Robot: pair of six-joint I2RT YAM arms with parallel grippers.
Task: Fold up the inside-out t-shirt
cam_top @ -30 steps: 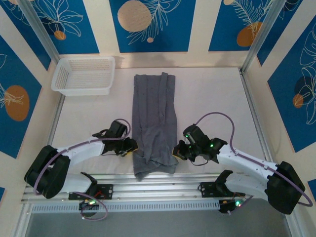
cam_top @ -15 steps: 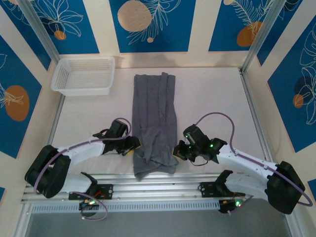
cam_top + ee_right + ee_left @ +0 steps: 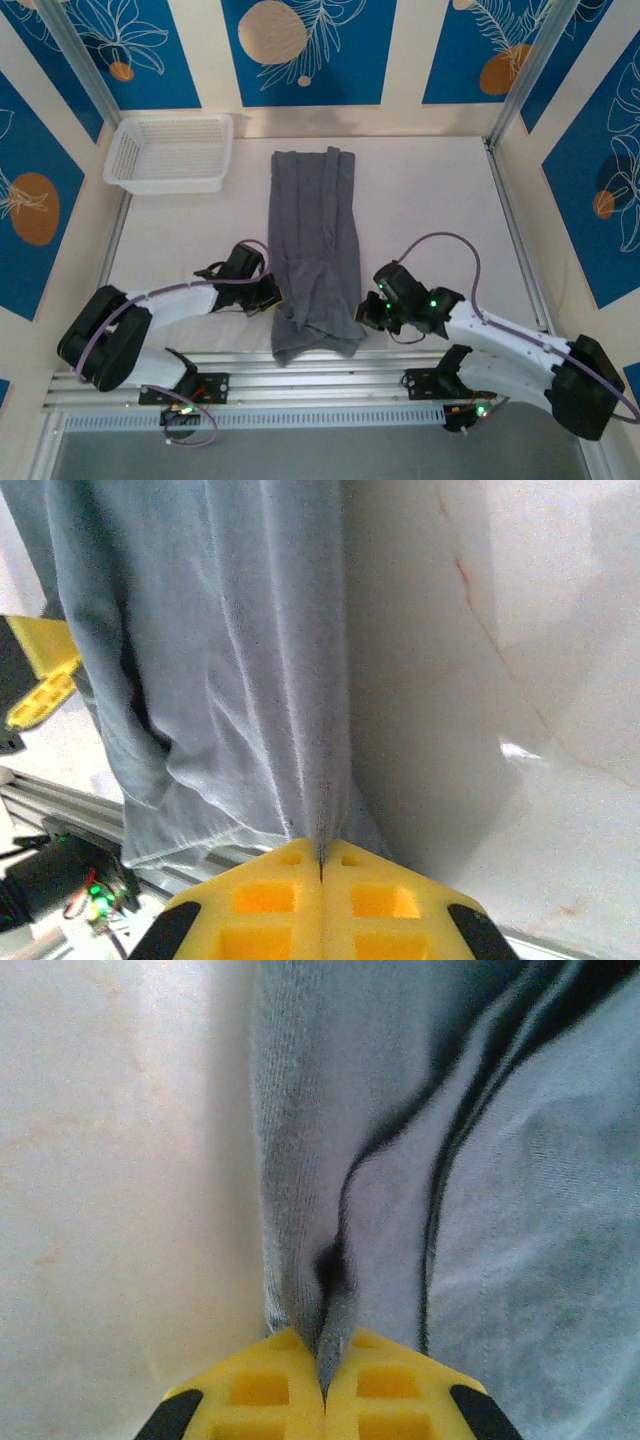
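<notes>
Blue wall panels (image 3: 300, 50) with white leaf outlines and orange discs, split by cream stripes, close in a pale, smooth table (image 3: 430, 200). It is faintly veined like stone in the wrist views. Along its near edge runs a ribbed aluminium rail (image 3: 320, 385).

From above we see the inside-out t-shirt (image 3: 315, 250) as a long, narrow dark grey band running from the far middle of the table toward the rail, its length creased by lengthwise folds and its near end rumpled and slightly wider. A white plastic mesh basket (image 3: 170, 152), rectangular with rounded corners, sits at the far left corner, well apart from the cloth.

From above, the left gripper (image 3: 272, 297) meets the shirt's left edge near its near end, and the right gripper (image 3: 362, 312) meets the right edge across from it.

The left wrist view adds the fine knit grain of the thin fabric (image 3: 500, 1210) and dark shadowed creases. Here the left gripper (image 3: 323, 1385) has its yellow waffle-patterned pads pressed together with a ridge of cloth pinched between them.

The right wrist view shows the shirt (image 3: 220, 660) draping in soft vertical pleats. The right gripper (image 3: 320, 865) is likewise closed, the cloth's edge caught in the seam between its pads. A yellow finger (image 3: 45, 675) of the left gripper shows past the far side of the cloth.
</notes>
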